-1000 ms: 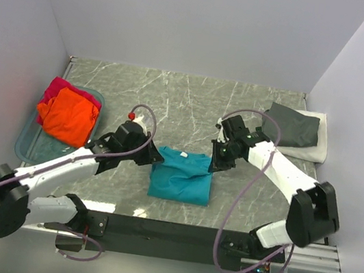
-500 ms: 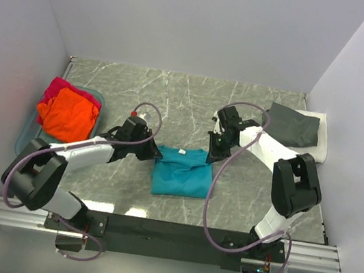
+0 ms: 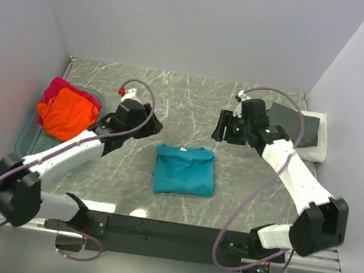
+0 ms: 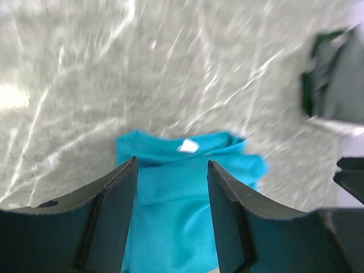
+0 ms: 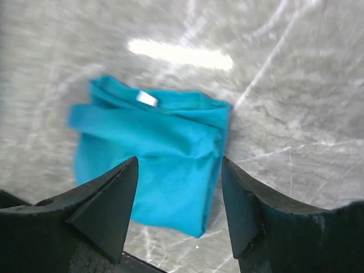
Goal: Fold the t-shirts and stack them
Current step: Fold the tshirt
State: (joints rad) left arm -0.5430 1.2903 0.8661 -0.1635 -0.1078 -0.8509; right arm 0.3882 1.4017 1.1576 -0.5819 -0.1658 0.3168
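Note:
A teal t-shirt [image 3: 185, 170] lies folded in a rough square on the marble table, collar tag towards the back. Both wrist views look down on the teal t-shirt [image 4: 170, 193] [image 5: 153, 165] from above. My left gripper [image 3: 149, 123] [image 4: 172, 164] hovers to its back left, open and empty. My right gripper [image 3: 222, 125] [image 5: 179, 161] hovers to its back right, also open and holding nothing. An orange shirt [image 3: 66, 113] and a magenta-red one [image 3: 56, 89] lie heaped at the left. A folded dark grey shirt [image 3: 293, 125] rests on a white one [image 3: 315, 147] at the back right.
The clear bluish tub [image 3: 25, 143] holds the orange and magenta-red shirts against the left wall. Grey walls close in the table on three sides. The black base rail [image 3: 167, 231] runs along the near edge.
Both grippers were shut at the teal shirt's back corners. They have opened, let go and drawn back and apart, leaving the shirt folded on the table.

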